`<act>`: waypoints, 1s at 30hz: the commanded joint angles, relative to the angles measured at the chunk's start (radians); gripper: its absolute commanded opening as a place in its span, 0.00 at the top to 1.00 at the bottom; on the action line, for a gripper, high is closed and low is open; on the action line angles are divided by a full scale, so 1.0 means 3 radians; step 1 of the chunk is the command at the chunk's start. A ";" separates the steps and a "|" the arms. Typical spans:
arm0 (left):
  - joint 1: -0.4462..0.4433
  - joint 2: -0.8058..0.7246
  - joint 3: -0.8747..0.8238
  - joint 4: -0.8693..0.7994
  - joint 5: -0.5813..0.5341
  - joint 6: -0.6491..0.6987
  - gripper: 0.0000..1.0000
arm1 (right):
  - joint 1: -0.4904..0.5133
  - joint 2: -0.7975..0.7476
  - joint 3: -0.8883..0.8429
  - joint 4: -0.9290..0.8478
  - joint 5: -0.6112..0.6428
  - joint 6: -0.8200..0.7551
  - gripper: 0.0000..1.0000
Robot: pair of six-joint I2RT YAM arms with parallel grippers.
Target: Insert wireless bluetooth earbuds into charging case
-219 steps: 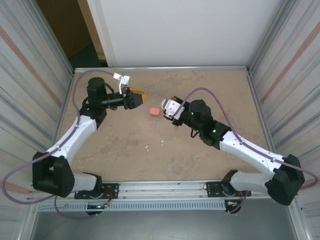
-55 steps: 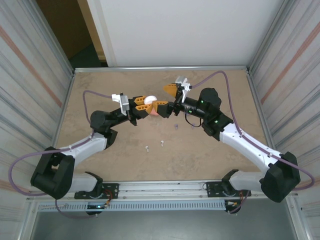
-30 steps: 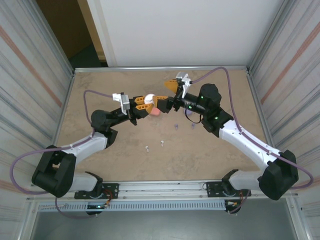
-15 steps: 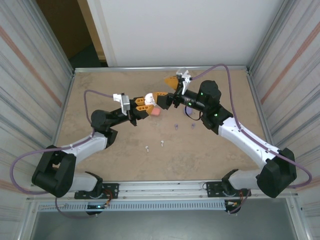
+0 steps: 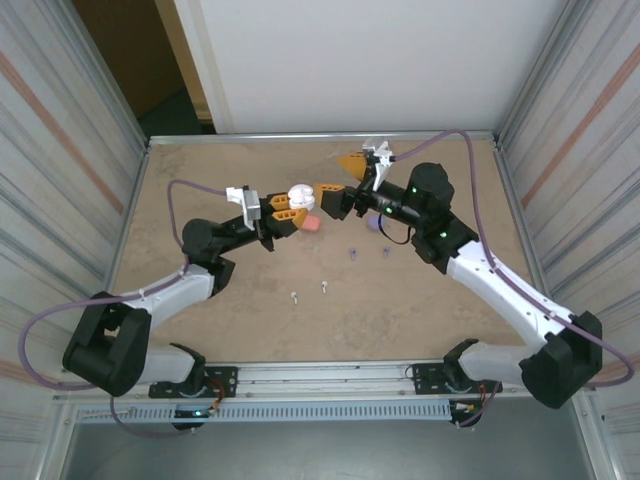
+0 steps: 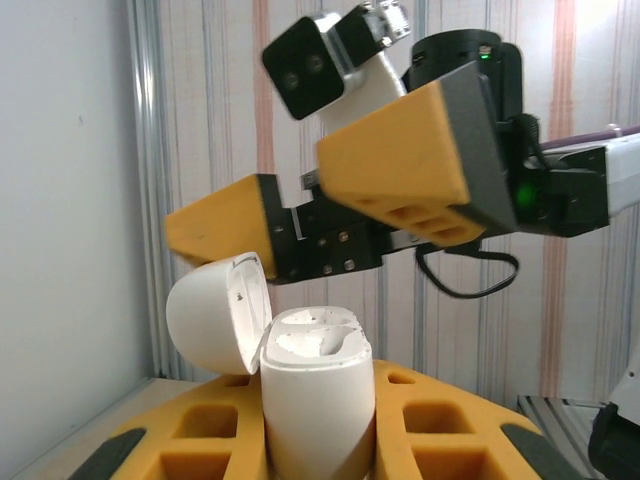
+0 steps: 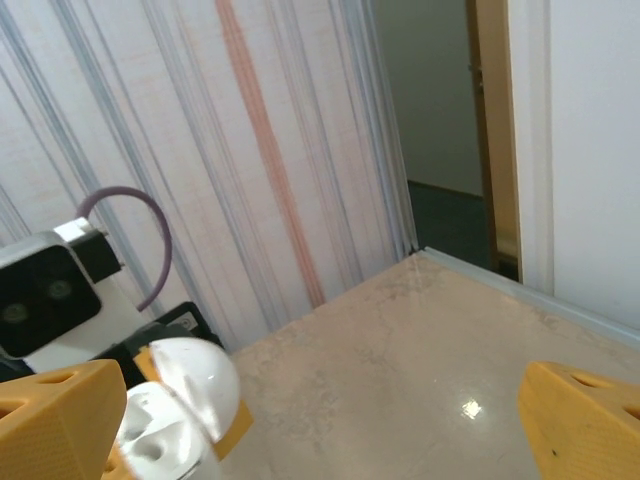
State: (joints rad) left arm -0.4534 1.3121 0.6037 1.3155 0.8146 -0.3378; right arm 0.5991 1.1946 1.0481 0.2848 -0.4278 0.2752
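Note:
My left gripper [image 5: 297, 206] is shut on a white charging case [image 5: 300, 196], held upright above the table. Its lid [image 6: 215, 315] is flipped open to the left, and both sockets in the body [image 6: 318, 400] are bare. The orange fingers [image 6: 180, 440] of that gripper [image 6: 318, 445] clamp the case's lower half. My right gripper [image 5: 338, 175] hovers just right of the case, open, nothing between its fingers [image 6: 405, 165]. In the right wrist view the case [image 7: 165, 415] sits by my right gripper's [image 7: 320, 400] left finger. Two white earbuds [image 5: 295, 296] [image 5: 325, 286] and two purple earbuds [image 5: 352, 251] [image 5: 386, 250] lie on the table.
A pink case [image 5: 311, 224] lies on the table under the held case, and a purple case [image 5: 372, 224] lies beneath the right arm. Striped metal walls [image 5: 60, 150] close in both sides, and a white panel stands at the back.
My right gripper has risen and opened wide. The left arm has moved and now holds the case.

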 commanded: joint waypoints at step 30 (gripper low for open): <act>0.0445 -0.0598 -0.0350 -0.0063 -0.0214 -0.0035 1.00 | 0.0294 0.0172 -0.0334 -0.1813 0.0224 0.0291 0.22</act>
State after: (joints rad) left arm -0.3264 1.1671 0.5121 1.3167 0.7765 -0.3790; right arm 0.6540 1.2106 0.9478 -0.2337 -0.3157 0.3313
